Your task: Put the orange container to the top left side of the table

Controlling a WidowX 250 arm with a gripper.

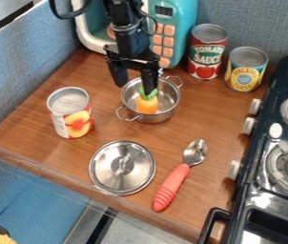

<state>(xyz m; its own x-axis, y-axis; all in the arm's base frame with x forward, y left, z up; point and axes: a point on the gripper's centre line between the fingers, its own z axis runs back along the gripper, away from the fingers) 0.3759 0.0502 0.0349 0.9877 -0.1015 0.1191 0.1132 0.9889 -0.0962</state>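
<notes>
Left of the pot (156, 116), the can (70, 114) is not gripped, its move seemingly unmade, the gripper (134, 89) spread above the pot.

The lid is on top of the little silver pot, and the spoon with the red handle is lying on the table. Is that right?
Not quite! The camera view shows the lid lying on the table, not on the silver pot. The spoon is lying on the table, just like you said.
</notes>
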